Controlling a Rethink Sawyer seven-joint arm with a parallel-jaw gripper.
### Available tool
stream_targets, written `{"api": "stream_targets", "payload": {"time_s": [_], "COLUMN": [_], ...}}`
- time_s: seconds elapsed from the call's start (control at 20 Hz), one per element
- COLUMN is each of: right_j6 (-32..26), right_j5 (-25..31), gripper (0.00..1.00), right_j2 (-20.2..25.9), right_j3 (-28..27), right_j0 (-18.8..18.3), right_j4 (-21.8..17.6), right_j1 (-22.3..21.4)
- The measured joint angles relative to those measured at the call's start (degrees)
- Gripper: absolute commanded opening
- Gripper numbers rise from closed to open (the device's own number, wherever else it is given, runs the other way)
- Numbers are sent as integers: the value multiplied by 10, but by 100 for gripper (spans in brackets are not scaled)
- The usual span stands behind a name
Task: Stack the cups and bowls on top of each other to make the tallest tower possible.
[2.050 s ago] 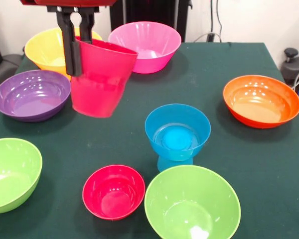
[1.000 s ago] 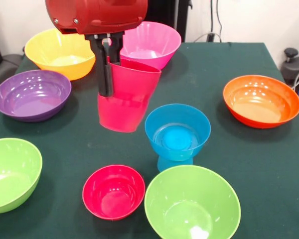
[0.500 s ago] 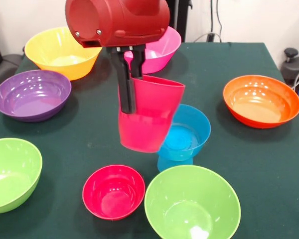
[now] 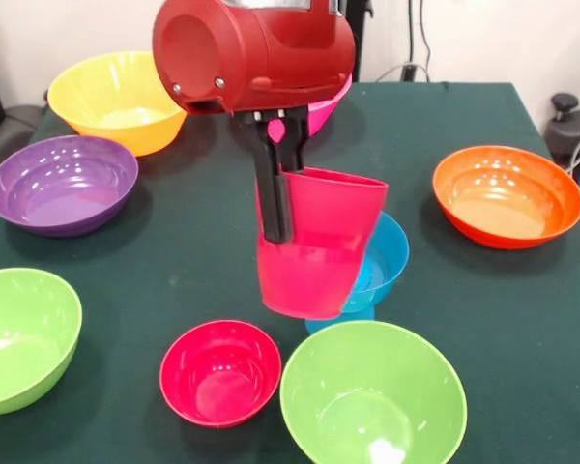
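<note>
My gripper (image 4: 282,208) is shut on the rim of the red-pink cup (image 4: 319,246) and holds it upright in the air, in front of the small blue bowl (image 4: 385,253). That blue bowl sits on an upturned light blue cup (image 4: 353,317), mostly hidden behind the held cup. A small red bowl (image 4: 219,371) sits near the front. Large bowls lie around: yellow-orange (image 4: 111,97), pink (image 4: 331,99) behind my arm, purple (image 4: 60,182), orange (image 4: 506,193), and two lime green bowls, one at the left (image 4: 19,336) and one at the front (image 4: 372,396).
The table (image 4: 174,261) has a dark green cloth. Dark equipment and cables (image 4: 572,126) stand past the table's right edge.
My gripper has carried the red-pink cup from the back left, by the yellow and purple bowls, to the right and toward the front, until it hangs in front of the blue bowl.
</note>
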Motion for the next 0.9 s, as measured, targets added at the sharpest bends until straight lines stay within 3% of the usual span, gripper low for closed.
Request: {"api": "stream_targets", "payload": {"time_s": [0.9], "right_j6": [0], "right_j5": [-19], "gripper": [0], "right_j2": [101], "right_j3": [102], "right_j0": [-46], "right_j4": [-43], "right_j1": [-6]}}
